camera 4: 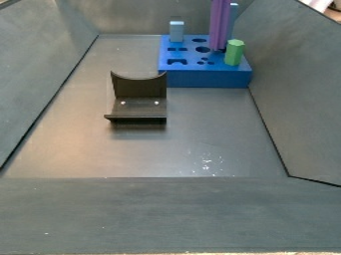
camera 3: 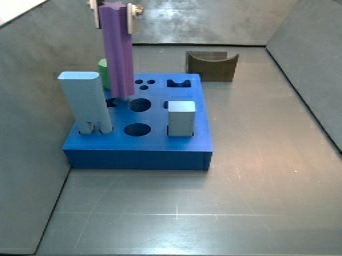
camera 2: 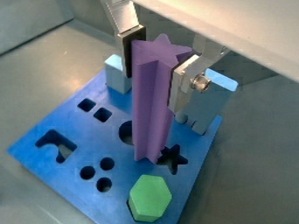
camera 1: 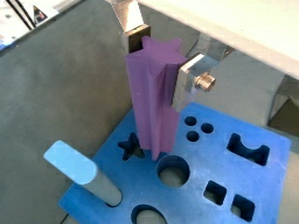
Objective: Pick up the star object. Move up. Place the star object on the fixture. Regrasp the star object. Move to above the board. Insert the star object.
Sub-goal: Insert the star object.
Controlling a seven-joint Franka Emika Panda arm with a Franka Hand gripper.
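Observation:
The star object [camera 1: 152,96] is a long purple prism held upright, and my gripper [camera 1: 162,63] is shut on its upper end in both wrist views. Its lower end hangs close over the blue board [camera 1: 251,179], right by the star-shaped hole [camera 1: 128,149]. The star object [camera 2: 149,96] is just beside that hole [camera 2: 173,158], towards a large round hole; I cannot tell whether it touches the board. In a side view the star object [camera 3: 120,55] rises from the board [camera 3: 140,148] to the gripper [camera 3: 114,8]. The dark fixture [camera 3: 211,65] sits apart from the board and bears nothing.
A tall pale blue block [camera 3: 83,100], a shorter grey block [camera 3: 182,117] and a green piece [camera 2: 149,198] stand in the board. Grey walls enclose the floor on all sides. The fixture [camera 4: 136,98] lies mid-floor, the board [camera 4: 200,68] at the far end.

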